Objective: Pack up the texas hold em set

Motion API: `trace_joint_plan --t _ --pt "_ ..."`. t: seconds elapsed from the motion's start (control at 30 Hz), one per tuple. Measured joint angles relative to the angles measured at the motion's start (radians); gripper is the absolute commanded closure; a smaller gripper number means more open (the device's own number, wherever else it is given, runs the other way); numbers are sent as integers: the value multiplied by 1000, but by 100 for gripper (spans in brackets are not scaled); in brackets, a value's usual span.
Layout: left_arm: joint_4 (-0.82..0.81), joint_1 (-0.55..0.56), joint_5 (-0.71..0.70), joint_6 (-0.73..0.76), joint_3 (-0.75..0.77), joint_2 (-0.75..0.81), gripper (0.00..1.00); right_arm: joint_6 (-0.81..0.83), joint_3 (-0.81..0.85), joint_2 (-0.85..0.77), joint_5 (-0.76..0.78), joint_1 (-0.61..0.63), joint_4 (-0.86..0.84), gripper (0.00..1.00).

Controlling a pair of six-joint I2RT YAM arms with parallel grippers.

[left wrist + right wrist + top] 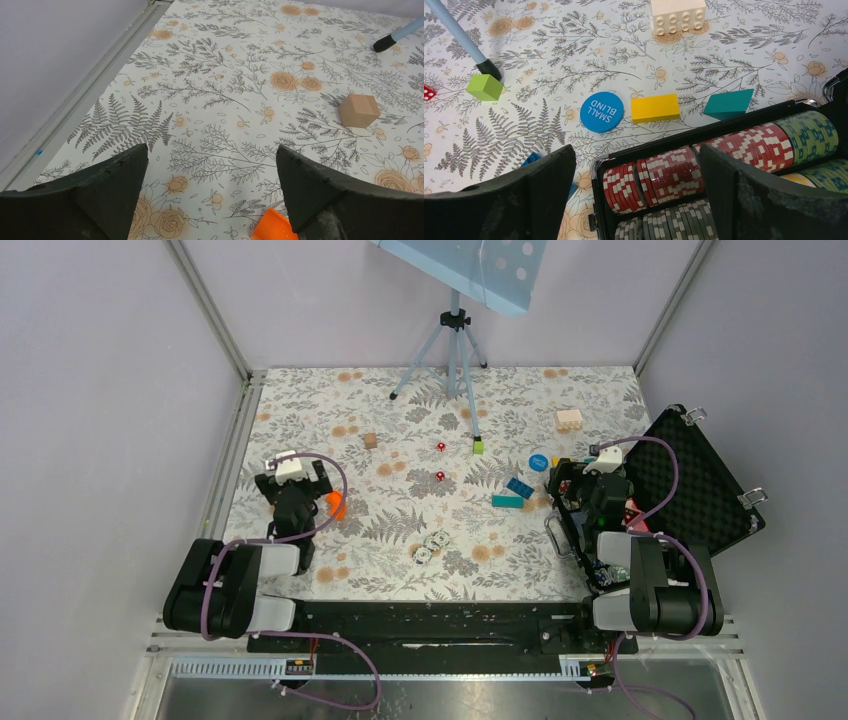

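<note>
Now both released, empty: left pincer over bench, right pincer above open case at bench's 3 o'clock. Dice near centre: tiny, hard, likely to roll; pinch flat faces. Disc probably thin, slick: take by rim.

1. Case: black and rectangular, standing open at the right edge of the table. The lid lies out to the right with its egg-crate foam lining exposed. Silver latches sit on the lid rim.
2. Chips: set on edge in rows inside the case base, in red-and-white, green and grey.
3. Blue disc: round, marked SMALL BLIND. It lies flat on the table near the case's far left corner, not touching it.
4. Far red die and near red die: both at mid-table, well left of the case.
5. White pieces: three, small and clustered nearer than the dice. Their type cannot be told.
</note>
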State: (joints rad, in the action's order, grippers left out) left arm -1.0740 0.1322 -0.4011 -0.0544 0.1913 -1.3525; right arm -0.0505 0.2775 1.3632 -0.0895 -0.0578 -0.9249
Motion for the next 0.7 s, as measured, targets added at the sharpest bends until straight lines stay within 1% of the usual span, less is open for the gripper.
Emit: trace_joint_plan --t 0.07,0.17,0.27,0.37,0.47,0.53,0.6,0.7 --pt "31 3 -5 1 5 13 1 0 0 -1 0 0 3 1" --pt "126 26 -46 1 43 57 1 0 7 -30 -1 0 66 1" --pt "297 59 -122 -16 150 123 1 1 63 -69 -9 0 175 1" --pt "447 68 -177 -80 270 174 1 2 160 -79 -11 0 286 1" --pt "638 68 -204 -159 408 192 1 -24 237 -92 -1 0 365 1" --pt "756 68 -211 -209 484 190 1 -77 258 -117 21 0 391 1" --pt "908 68 -215 -286 578 184 1 -132 276 -136 37 0 428 1" --pt "1087 67 -212 -377 690 174 1 -202 343 -134 63 0 542 1"
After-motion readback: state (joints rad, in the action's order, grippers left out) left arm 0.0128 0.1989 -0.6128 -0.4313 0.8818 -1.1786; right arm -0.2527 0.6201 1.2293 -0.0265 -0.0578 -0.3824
